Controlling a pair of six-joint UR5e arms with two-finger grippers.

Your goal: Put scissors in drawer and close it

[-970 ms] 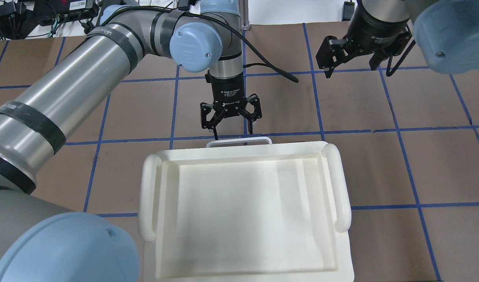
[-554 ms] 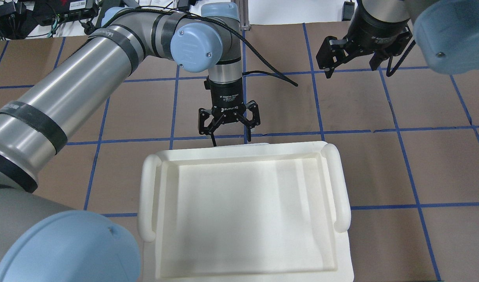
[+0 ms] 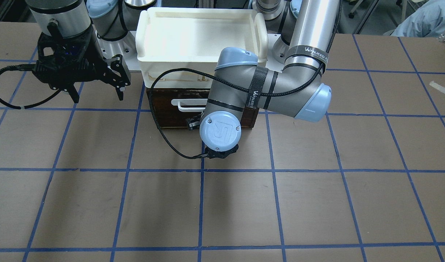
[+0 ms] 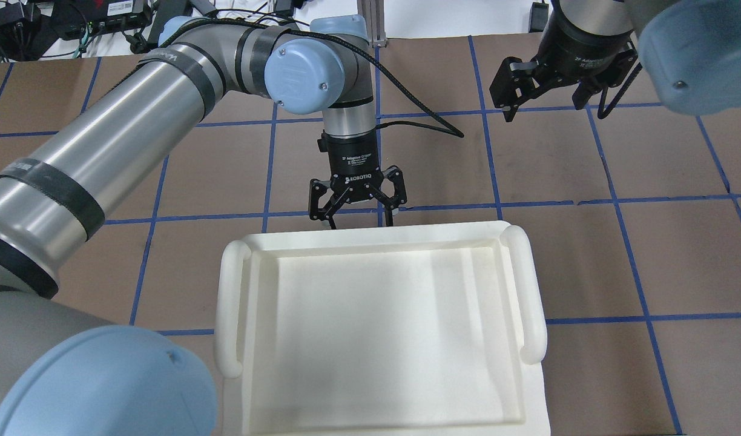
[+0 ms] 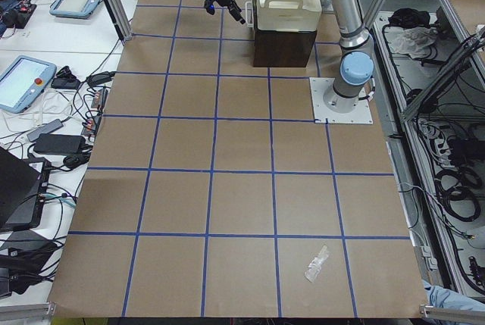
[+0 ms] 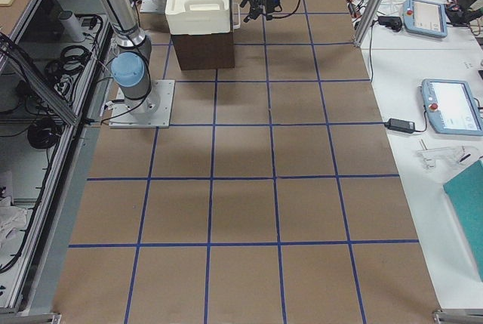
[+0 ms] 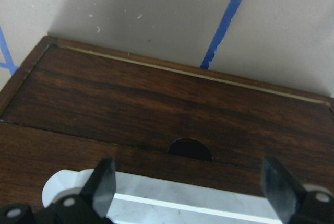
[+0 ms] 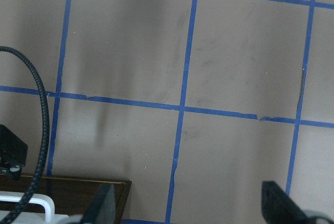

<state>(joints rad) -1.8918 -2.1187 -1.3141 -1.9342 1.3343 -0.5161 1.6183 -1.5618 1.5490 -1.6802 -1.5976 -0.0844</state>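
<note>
The drawer (image 3: 164, 100) has a dark brown front and a white bar handle (image 3: 188, 103), and sits pushed in under the cream tray. My left gripper (image 4: 359, 224) is open right at the drawer front. In the left wrist view its fingers (image 7: 104, 182) stand in front of the handle (image 7: 182, 203), not closed on it. The overhead view hides the handle under the tray edge. My right gripper (image 4: 546, 100) is open and empty, hanging above the table off to the side; it also shows in the front view (image 3: 98, 95). The scissors show in no view.
A cream-white plastic tray (image 4: 376, 233) with side handles sits on top of the brown cabinet (image 6: 204, 48). A black cable (image 3: 164, 138) loops from my left wrist over the table in front of the cabinet. Brown mats with blue tape lines cover the table.
My left gripper has moved toward the cabinet. The white handle, which stuck out past the tray edge a second ago, has slid in under it. The right arm has not moved.
</note>
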